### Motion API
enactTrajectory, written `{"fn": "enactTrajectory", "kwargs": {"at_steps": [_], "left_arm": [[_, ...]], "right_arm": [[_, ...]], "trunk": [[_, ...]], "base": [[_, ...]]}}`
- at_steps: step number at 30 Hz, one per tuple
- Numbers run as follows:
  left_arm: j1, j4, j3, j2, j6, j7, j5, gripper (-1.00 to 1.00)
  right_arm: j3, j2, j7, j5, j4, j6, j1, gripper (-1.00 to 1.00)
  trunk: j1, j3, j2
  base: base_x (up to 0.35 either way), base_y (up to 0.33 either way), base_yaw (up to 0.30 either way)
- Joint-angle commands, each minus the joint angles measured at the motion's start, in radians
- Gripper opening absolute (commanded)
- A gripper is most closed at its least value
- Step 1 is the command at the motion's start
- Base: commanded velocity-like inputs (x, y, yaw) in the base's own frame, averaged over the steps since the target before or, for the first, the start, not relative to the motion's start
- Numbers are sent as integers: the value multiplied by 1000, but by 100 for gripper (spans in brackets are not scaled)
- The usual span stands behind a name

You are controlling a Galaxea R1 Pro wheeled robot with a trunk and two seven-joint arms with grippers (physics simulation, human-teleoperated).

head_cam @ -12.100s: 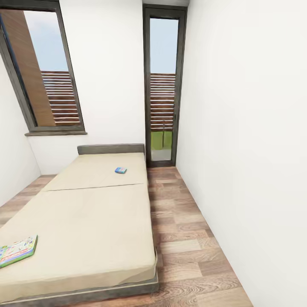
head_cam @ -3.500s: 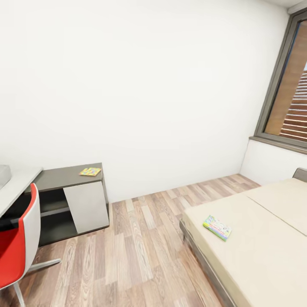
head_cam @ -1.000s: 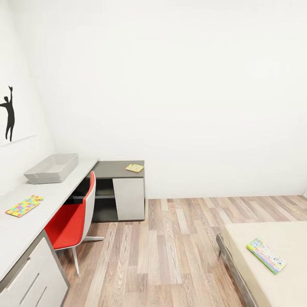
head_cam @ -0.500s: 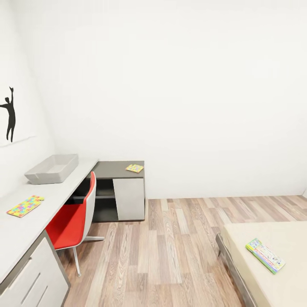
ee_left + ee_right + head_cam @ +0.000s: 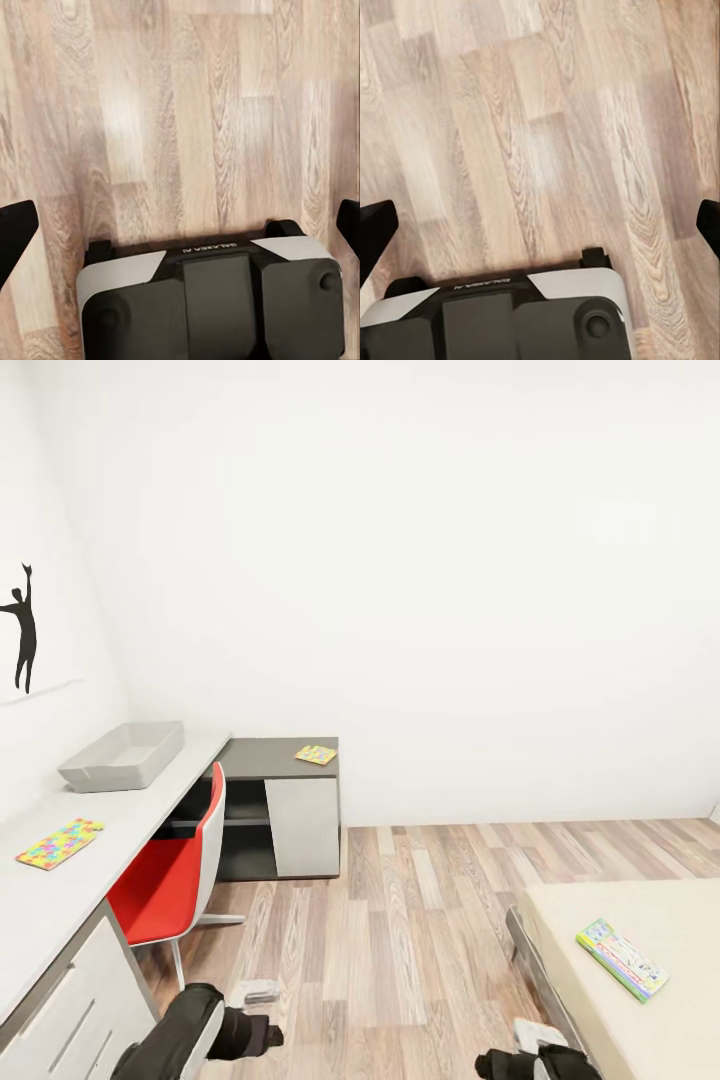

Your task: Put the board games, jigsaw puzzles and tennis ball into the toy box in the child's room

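With both grippers spread apart and empty over the floor, the robot is facing the board game (image 5: 621, 958) on the bed (image 5: 650, 920), likely needing to approach it first.

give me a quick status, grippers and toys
Left gripper and right gripper open, empty, over floor. Toy box on table, puzzle beside it; board game on bed. Red chair at the table.

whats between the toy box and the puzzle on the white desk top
Bare white table top, in the head view: nothing lies between the toy box and the jigsaw puzzle.
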Motion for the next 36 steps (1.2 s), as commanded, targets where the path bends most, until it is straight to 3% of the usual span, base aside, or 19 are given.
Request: {"fn": "enactTrajectory", "kwargs": {"at_steps": [1, 7, 12, 14, 20, 27, 36], "left_arm": [[0, -24, 1, 2, 20, -10, 1, 100], [0, -205, 2, 18, 138, -108, 0, 100], [0, -353, -1, 64, 225, -170, -2, 100], [0, -371, -1, 85, 232, -179, -1, 100], [1, -425, 1, 106, 242, -204, 3, 100], [2, -487, -2, 112, 246, -252, 5, 100], [3, -492, -4, 113, 239, -269, 5, 100]], "right_arm": [[-10, 1, 0, -6, -28, 22, 0, 100], [-67, 3, 2, -7, -174, 112, 1, 100], [-96, 5, 7, -8, -212, 124, 0, 100], [-99, 6, 8, -8, -220, 124, -2, 100], [-101, 6, 10, -9, -273, 132, -12, 100], [-91, 11, 10, -10, -400, 130, -11, 100], [-77, 18, 7, -10, -424, 127, -11, 100]], "trunk": [[0, -1, -1], [0, -1, -1], [0, -1, -1], [0, -1, -1], [0, -1, -1], [0, -1, -1], [0, -1, -1]], "base": [[0, 0, 0], [0, 0, 0], [0, 0, 0], [0, 0, 0], [0, 0, 0], [0, 0, 0], [0, 0, 0]]}}
